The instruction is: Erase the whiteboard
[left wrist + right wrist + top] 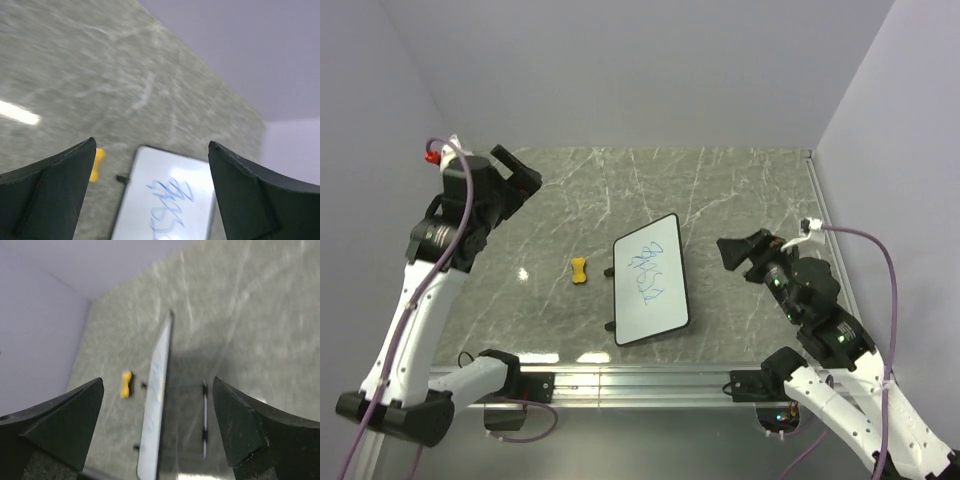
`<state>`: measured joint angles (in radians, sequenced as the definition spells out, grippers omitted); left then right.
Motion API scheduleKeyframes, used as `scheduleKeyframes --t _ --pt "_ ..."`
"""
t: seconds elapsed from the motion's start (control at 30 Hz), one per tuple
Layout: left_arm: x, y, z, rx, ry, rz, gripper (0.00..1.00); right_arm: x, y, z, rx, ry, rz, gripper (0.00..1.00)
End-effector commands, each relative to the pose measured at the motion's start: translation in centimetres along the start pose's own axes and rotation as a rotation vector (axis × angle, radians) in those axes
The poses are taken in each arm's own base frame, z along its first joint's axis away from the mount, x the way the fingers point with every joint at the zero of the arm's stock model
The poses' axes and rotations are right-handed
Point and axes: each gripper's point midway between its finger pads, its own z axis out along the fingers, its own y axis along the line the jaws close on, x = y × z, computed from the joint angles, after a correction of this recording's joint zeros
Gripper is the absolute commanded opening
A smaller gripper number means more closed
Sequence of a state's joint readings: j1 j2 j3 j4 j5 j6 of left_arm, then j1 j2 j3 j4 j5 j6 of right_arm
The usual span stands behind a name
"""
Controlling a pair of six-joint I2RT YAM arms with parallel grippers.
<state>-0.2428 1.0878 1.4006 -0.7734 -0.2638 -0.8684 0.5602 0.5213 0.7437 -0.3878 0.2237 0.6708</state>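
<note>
You had the whiteboard standing tilted on the desk near its middle, a little toward the near edge. The eraser lay on the desk just left of the whiteboard, apart from it. Your left jaws hung above the far left part of the desk, behind and left of the eraser. Your right jaws hung to the right of the whiteboard, near its far right corner, not touching it.
</note>
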Motion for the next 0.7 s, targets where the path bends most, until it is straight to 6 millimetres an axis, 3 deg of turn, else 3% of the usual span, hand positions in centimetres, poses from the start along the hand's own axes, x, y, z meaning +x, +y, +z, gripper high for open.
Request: scheduleKeyframes --t 0.0,0.03,0.07,0.13,0.2,0.33,0.43,0.47,0.53,0.67 --pt "4.2 -1.8 -1.4 0.173 0.196 -0.038 0.99 7.8 -5.4 -1.6 0.209 0.270 0.103 0.95" --pt "6.2 -1.4 -1.4 0.233 0.241 -0.033 0.99 9.0 -6.1 -2.2 0.233 0.317 0.098 0.95" --pt "6.8 -1.8 -1.7 0.263 0.265 -0.087 0.99 9.3 -6.4 -2.6 0.240 0.332 0.094 0.94" --pt "7.2 -0.1 -1.5 0.188 0.254 -0.108 0.99 9.0 -7.2 -3.5 0.262 0.311 0.092 0.95" --pt "7.5 1.4 -1.1 0.132 0.230 -0.077 0.99 8.5 -6.7 -4.0 0.231 0.299 0.084 0.96" --pt "10.2 7.9 1.5 -0.159 0.274 0.031 0.97 8.9 -4.6 -4.0 0.169 0.390 0.084 0.95" --pt "13.7 10.8 3.4 -0.256 0.351 0.083 0.93 8.9 -1.3 -3.6 0.043 0.469 0.071 0.89" --pt "14.1 10.1 4.2 -0.207 0.350 0.097 0.90 9.0 -0.4 -3.6 0.006 0.494 0.067 0.89" --pt "15.6 11.1 5.1 -0.227 0.387 0.128 0.87 8.5 0.3 -3.2 -0.015 0.500 0.033 0.89" --pt "17.7 12.0 7.1 -0.267 0.433 0.224 0.82 7.7 0.3 -2.9 0.006 0.508 -0.040 0.89"
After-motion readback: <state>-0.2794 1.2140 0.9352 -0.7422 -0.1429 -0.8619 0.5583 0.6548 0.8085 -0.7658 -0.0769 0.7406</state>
